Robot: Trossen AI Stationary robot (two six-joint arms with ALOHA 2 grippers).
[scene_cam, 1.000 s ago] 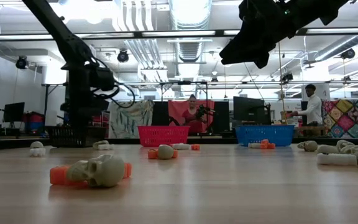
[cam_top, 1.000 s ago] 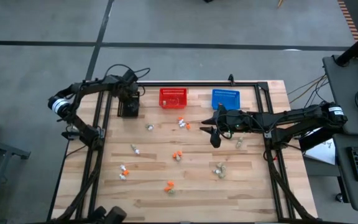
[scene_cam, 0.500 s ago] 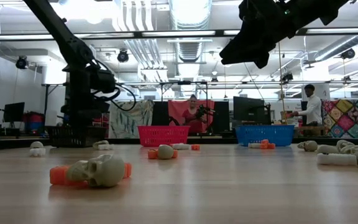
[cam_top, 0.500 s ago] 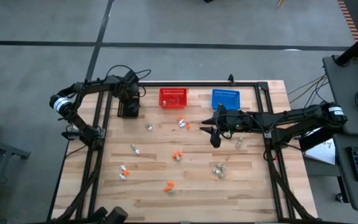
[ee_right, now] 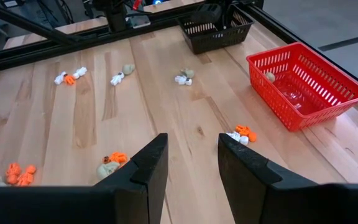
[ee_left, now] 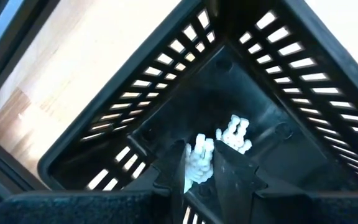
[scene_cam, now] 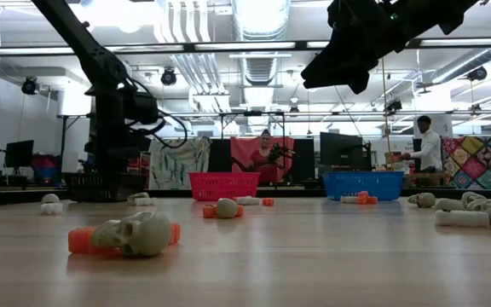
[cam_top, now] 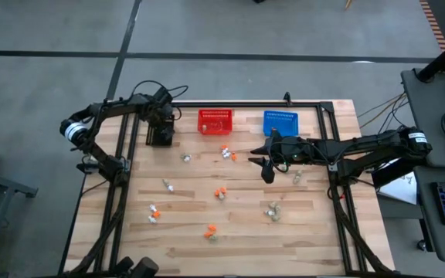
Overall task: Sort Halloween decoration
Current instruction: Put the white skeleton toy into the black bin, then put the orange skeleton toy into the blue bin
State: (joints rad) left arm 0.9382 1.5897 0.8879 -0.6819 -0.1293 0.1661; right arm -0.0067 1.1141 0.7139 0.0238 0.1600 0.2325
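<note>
- Inside the black basket (ee_left: 166, 93), the left gripper (ee_left: 199, 171) has its fingers slightly parted around a white trinket (ee_left: 199, 160); whether it grips is unclear.
- Over mid-table (cam_top: 184, 232), the right gripper (ee_right: 192, 165) hangs open, empty.

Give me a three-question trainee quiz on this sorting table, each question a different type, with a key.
1. True or false: the left pincer is over the red basket.
2. Which basket holds a beige trinket? A black, B red, C blue.
3. Fill in: the right pincer hangs above the ___ with nothing between its fingers.

Key: 1 false, it is over the black basket; 2 B; 3 table.
</note>
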